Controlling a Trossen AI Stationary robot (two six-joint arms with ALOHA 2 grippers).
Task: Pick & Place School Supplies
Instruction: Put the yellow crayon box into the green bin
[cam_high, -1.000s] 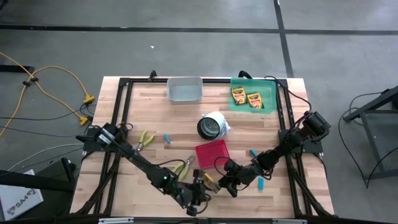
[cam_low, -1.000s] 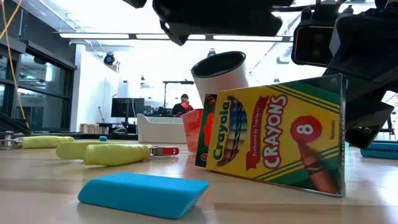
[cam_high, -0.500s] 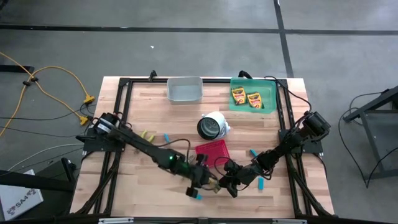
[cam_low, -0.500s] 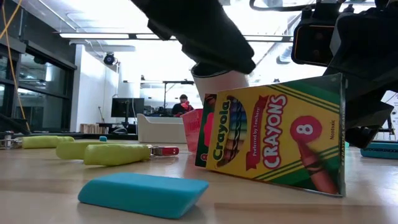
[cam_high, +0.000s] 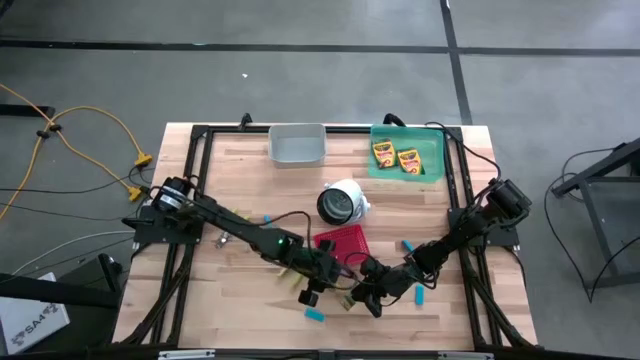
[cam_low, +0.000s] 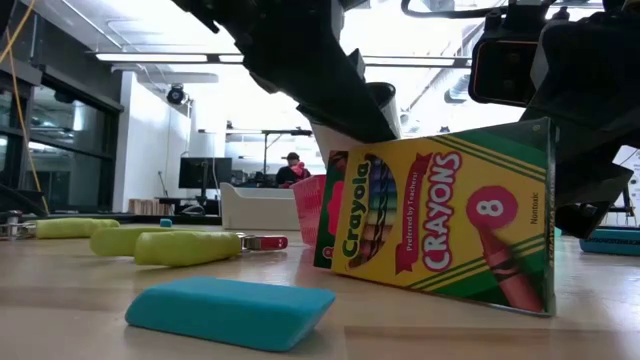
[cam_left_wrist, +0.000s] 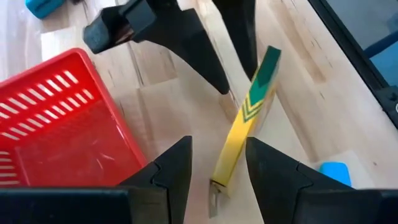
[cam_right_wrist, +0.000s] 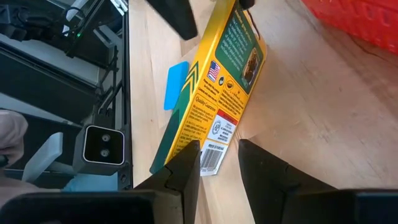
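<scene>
Left pincer (cam_left_wrist: 217, 163) fingers spread, low near table front; right pincer (cam_right_wrist: 219, 163) opposite, fingers parted.

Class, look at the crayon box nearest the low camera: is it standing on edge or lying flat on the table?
Standing on edge. The crayon box shows its printed face upright, tilted slightly, its bottom edge on the table.

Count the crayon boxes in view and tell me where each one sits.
3. Two crayon boxes lie side by side in the green tray at the table's far right corner. The third stands on edge near the front, between both hands. Arms could hide more.
</scene>
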